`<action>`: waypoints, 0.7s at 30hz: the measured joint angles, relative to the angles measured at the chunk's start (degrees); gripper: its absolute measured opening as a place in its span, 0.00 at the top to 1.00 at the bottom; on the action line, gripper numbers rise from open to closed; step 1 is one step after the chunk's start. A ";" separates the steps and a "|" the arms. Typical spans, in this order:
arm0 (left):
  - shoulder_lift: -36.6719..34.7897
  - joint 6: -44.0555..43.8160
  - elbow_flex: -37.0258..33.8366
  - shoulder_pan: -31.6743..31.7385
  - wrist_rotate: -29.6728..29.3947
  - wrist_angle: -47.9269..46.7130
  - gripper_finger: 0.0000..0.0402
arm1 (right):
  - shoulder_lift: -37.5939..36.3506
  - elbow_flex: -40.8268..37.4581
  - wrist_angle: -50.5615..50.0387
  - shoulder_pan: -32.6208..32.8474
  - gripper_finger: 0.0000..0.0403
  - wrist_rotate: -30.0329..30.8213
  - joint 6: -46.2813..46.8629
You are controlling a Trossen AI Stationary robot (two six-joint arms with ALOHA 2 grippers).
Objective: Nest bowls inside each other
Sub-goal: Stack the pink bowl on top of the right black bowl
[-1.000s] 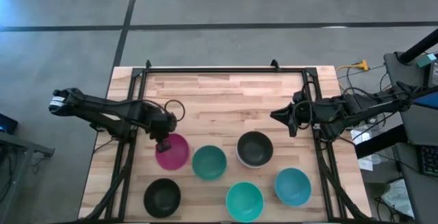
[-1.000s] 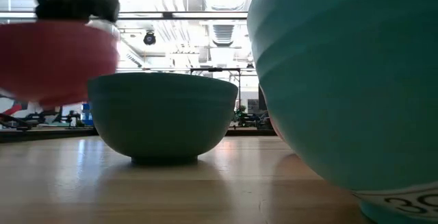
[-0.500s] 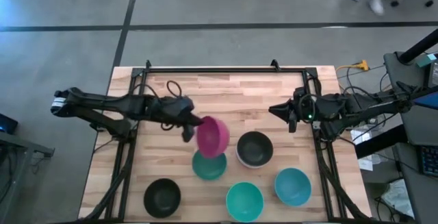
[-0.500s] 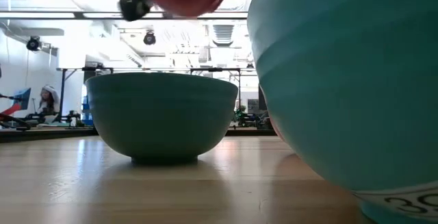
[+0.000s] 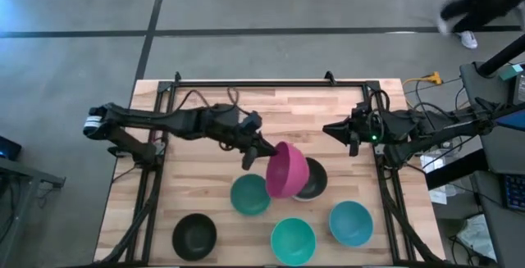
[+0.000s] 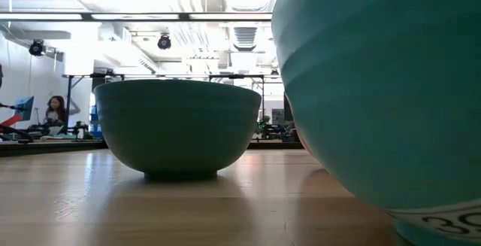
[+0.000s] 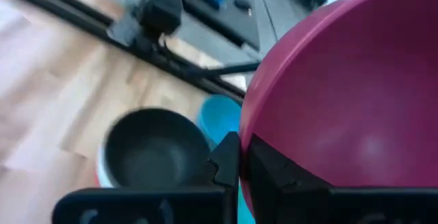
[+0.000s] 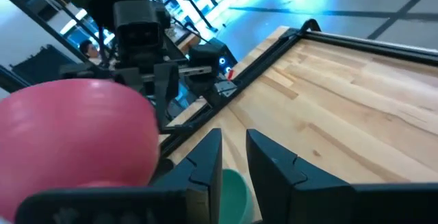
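A pale wooden plank table (image 5: 246, 112) with a black frame stands on grey floor. The left arm stretches high above it toward the middle, its left gripper (image 5: 264, 155) clamped on the rim of a round magenta plastic bowl (image 5: 286, 170), which it holds tilted in the air, partly over a black plastic bowl (image 5: 313, 179) nested in a white one. Beside these sits a dark teal bowl (image 5: 249, 194); nearer the front edge are a second black bowl (image 5: 195, 236), a turquoise bowl (image 5: 293, 240) and a blue bowl (image 5: 351, 222), all apart. The right arm waits at the table's right edge, its right gripper (image 5: 335, 131) fingers nearly closed, holding nothing.
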 joint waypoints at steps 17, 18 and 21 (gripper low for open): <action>27.74 8.74 47.62 3.41 9.24 -38.54 1.00 | -5.78 0.00 -8.84 4.85 0.84 -4.15 -0.10; 29.01 8.74 49.24 3.45 9.68 -38.75 1.00 | -6.17 0.00 -10.05 5.78 0.84 -4.23 0.55; 32.24 8.70 53.35 3.63 10.23 -39.91 1.00 | -7.08 0.00 -13.89 8.32 0.84 -4.33 1.15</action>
